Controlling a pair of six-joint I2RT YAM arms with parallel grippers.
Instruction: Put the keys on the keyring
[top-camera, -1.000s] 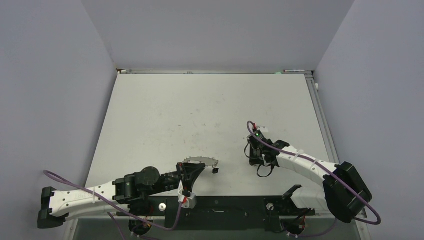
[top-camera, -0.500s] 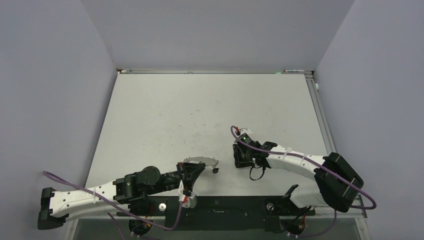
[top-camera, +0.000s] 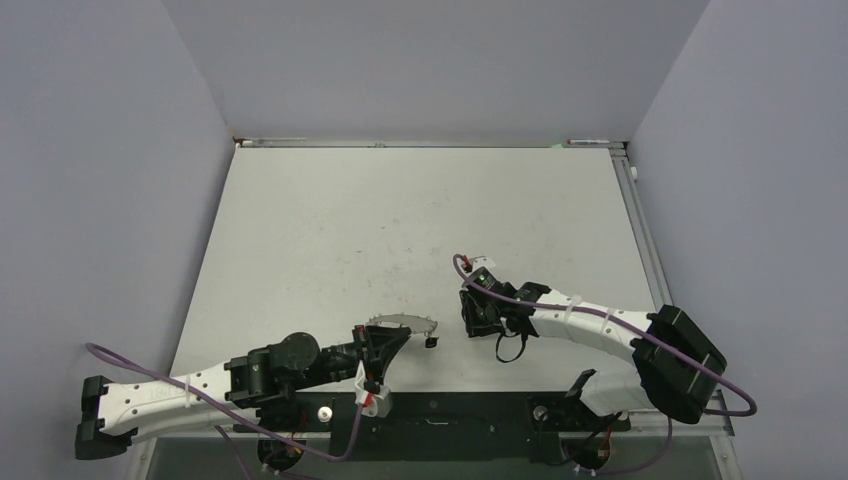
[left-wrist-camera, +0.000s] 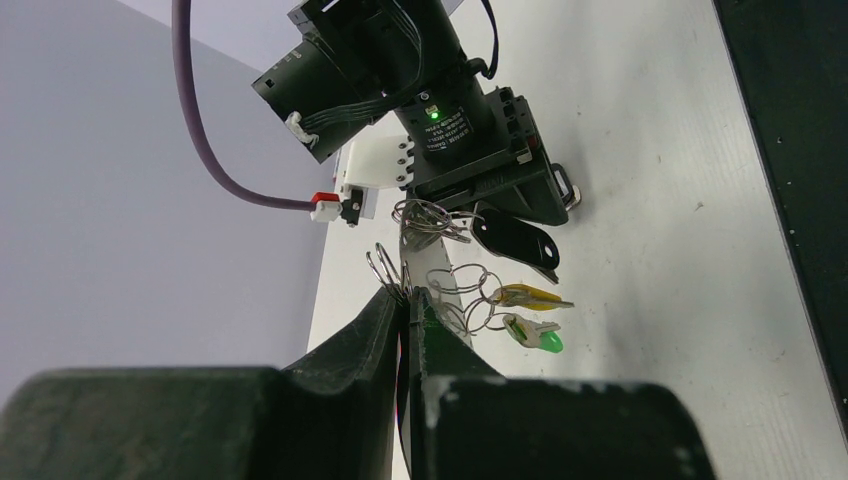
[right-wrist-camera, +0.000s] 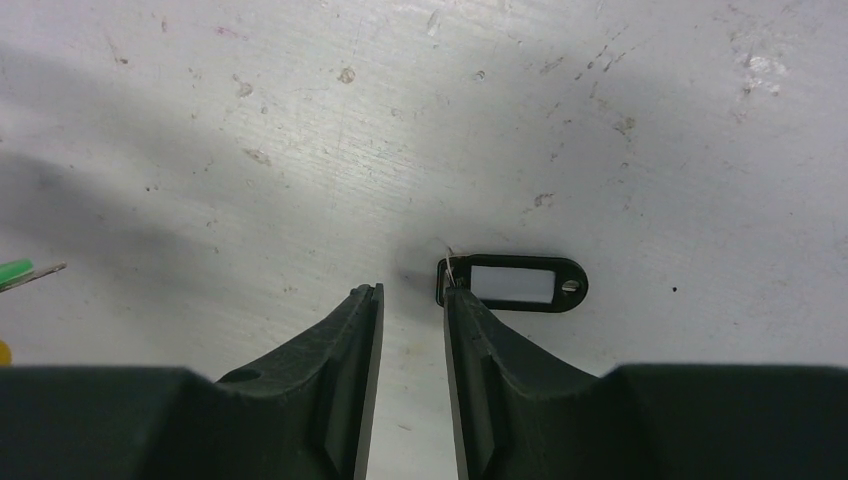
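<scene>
My left gripper (top-camera: 388, 338) is shut on the keyring (top-camera: 402, 322), a flat grey hoop held well above the table. In the left wrist view the jaws (left-wrist-camera: 408, 294) pinch the hoop (left-wrist-camera: 443, 287) edge-on. Small wire rings hang off it with a yellow-tagged key (left-wrist-camera: 532, 296), a green-tagged key (left-wrist-camera: 537, 335) and a black tag (left-wrist-camera: 515, 239). My right gripper (top-camera: 474, 314) is just right of the hoop, open by a narrow gap (right-wrist-camera: 412, 292) and empty. A black tag with a white label (right-wrist-camera: 515, 283) lies on the table touching its right fingertip (right-wrist-camera: 456, 298).
The white table (top-camera: 400, 220) is scuffed and speckled. Grey walls stand close on the left, back and right. A black rail (top-camera: 450, 410) with the arm bases runs along the near edge. The green key tip (right-wrist-camera: 15, 270) shows at the left edge of the right wrist view.
My right gripper has moved left across the table toward the left gripper and the hoop. The left arm and the keyring have stayed still.
</scene>
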